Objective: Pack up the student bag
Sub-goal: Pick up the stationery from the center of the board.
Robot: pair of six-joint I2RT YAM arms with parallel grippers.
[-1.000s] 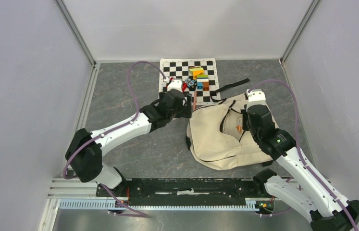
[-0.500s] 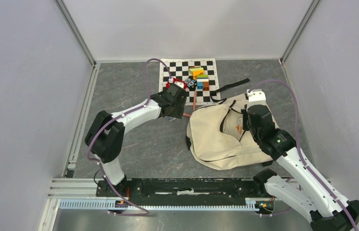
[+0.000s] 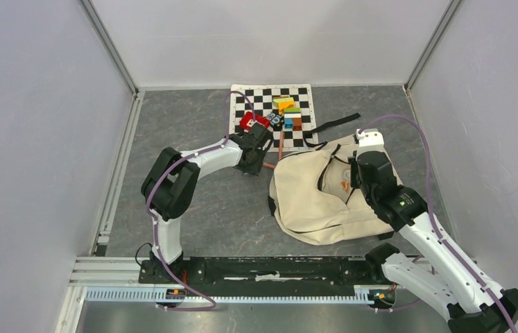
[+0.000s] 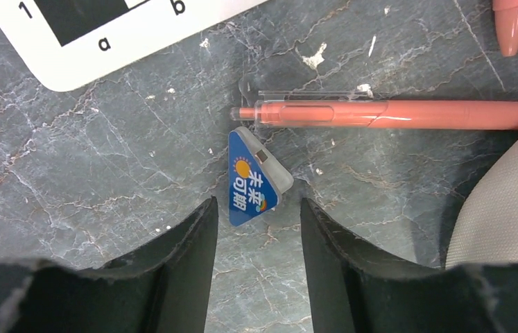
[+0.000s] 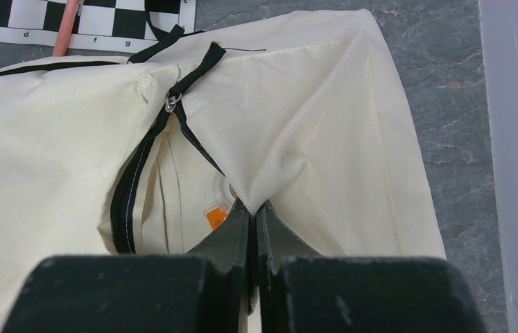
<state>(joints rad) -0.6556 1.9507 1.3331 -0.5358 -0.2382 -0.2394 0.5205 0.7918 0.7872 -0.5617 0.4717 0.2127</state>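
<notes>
The left jaws are standing partly apart, straddling a small blue triangle (image 4: pixel 256 182) that is lying flat on the desk (image 4: pixel 89 173), just off the left edge of the student bag (image 3: pixel 318 198). Neither finger is touching it. For a sound pick they should be centring on its straight sides and pinching low, since a wedge is likely to slip out. A salmon pen (image 4: pixel 394 114) is lying just beyond, on the side away from the jaws, and is best avoided. The right jaws are clamping a fold of the bag's cream fabric beside its zip (image 5: pixel 173 104), apparently propping the mouth open.
</notes>
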